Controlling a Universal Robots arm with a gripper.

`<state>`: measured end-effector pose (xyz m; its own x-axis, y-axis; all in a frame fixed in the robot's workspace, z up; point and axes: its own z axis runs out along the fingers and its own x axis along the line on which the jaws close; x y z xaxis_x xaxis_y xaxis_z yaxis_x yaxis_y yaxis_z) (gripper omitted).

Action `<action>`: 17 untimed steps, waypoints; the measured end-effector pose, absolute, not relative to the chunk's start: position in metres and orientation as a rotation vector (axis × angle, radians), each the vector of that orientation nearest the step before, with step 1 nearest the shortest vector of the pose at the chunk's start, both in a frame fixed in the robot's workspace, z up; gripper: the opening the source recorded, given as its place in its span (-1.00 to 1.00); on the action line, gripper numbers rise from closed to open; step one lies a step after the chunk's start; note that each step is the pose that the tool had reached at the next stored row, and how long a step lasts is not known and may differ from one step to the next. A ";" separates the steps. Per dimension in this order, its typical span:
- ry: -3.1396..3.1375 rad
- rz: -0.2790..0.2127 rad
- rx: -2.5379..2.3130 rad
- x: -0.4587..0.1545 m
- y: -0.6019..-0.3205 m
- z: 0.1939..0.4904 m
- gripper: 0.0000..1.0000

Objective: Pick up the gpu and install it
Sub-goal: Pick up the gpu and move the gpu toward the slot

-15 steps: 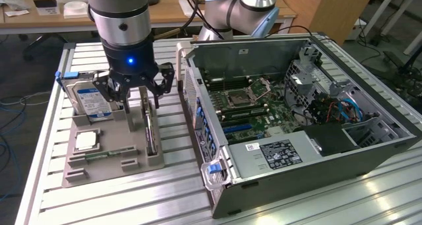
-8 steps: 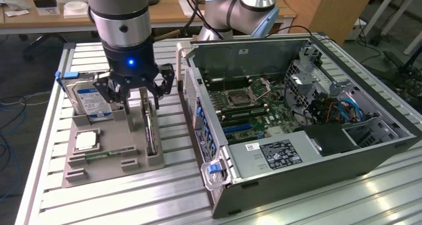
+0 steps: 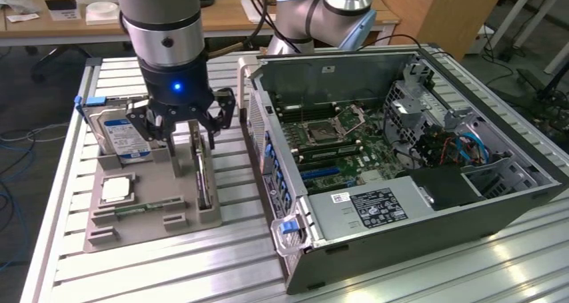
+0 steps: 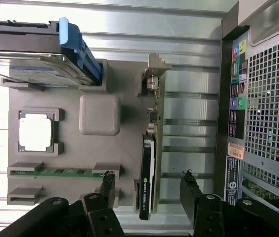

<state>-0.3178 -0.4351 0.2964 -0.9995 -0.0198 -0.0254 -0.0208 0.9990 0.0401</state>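
The gpu stands on edge in a slot of the grey holder tray, thin and dark from the side. In the wrist view the gpu shows its black fan cover and a pale metal bracket at the far end. My gripper hangs directly over it, open. One fingertip and the other fingertip stand on either side of the card with a gap on each side. Nothing is gripped.
The tray also holds a hard drive with a blue clip, a processor chip and a memory stick. The open computer case with its motherboard stands at the exterior view's right. A second robot arm is behind it.
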 end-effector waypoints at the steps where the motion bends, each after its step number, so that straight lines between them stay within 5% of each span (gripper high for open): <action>1: 3.116 0.063 -0.032 -0.318 -0.435 0.296 0.29; 17: 3.116 0.063 -0.046 -0.318 -0.437 0.286 0.29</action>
